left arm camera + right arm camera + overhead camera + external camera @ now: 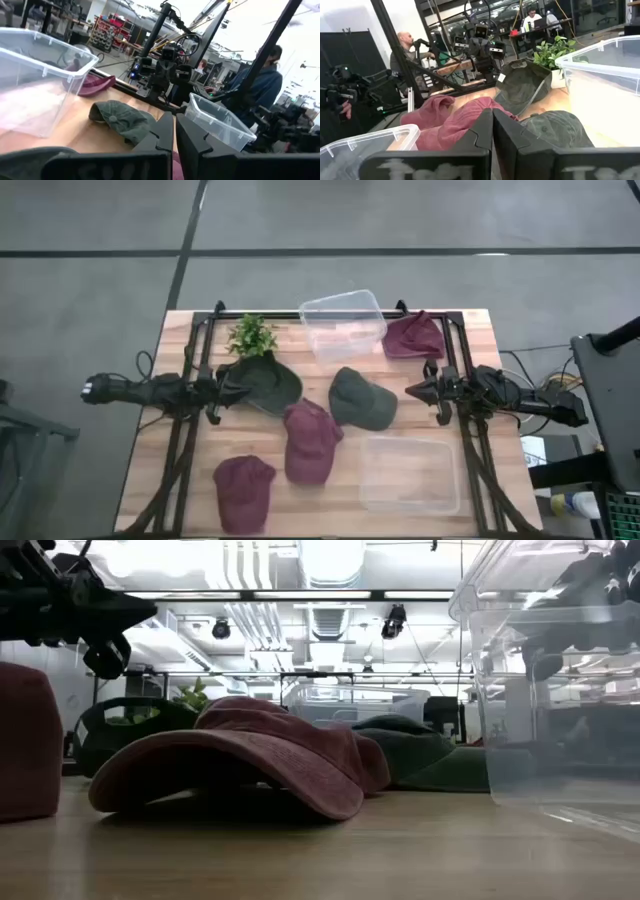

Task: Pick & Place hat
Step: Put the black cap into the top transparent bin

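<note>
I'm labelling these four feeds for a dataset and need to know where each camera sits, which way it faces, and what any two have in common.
High view: above the table, looking straight down; both arms show, left hand and right hand shut over the sides.
Low view: at tabletop height, looking level across a maroon cap; an arm shows at upper left.
Left wrist view: on the left arm, facing across to the right arm; own fingers shut.
Right wrist view: on the right arm, facing the left arm; own fingers shut.
Shared: both wrist views show the green cap.
</note>
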### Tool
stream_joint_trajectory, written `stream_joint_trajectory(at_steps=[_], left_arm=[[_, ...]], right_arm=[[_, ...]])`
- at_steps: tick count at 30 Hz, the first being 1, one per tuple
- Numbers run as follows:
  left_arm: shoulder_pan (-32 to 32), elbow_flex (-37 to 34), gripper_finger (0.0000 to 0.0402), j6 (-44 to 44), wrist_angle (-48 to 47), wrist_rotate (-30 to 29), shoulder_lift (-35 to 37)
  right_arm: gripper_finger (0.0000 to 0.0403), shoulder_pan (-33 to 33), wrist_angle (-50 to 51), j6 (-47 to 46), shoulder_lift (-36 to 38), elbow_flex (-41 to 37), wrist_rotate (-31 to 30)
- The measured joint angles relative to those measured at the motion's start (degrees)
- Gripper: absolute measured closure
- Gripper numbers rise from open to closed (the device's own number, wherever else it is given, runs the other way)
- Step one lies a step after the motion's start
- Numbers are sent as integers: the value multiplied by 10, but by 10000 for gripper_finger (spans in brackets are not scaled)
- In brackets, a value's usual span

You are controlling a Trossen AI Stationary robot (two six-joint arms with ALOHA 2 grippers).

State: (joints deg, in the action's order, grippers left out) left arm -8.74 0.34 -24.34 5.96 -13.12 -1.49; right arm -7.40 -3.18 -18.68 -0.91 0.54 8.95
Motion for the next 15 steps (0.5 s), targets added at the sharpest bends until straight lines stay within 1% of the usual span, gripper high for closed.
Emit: stream_joint_trajectory(at_steps=[5,10,12,15], left_arm=[[0,0,388,-48,2,-11,0],[0,0,388,-45,3,-16,0],[0,0,388,-60,5,-20,0],[0,0,388,-112,7,-21,0]], right_arm=[[394,0,0,0,0,0,0],[394,0,0,-1,0,0,0],[394,0,-5,-46,0,0,0],[394,0,-29,-178,0,0,0]])
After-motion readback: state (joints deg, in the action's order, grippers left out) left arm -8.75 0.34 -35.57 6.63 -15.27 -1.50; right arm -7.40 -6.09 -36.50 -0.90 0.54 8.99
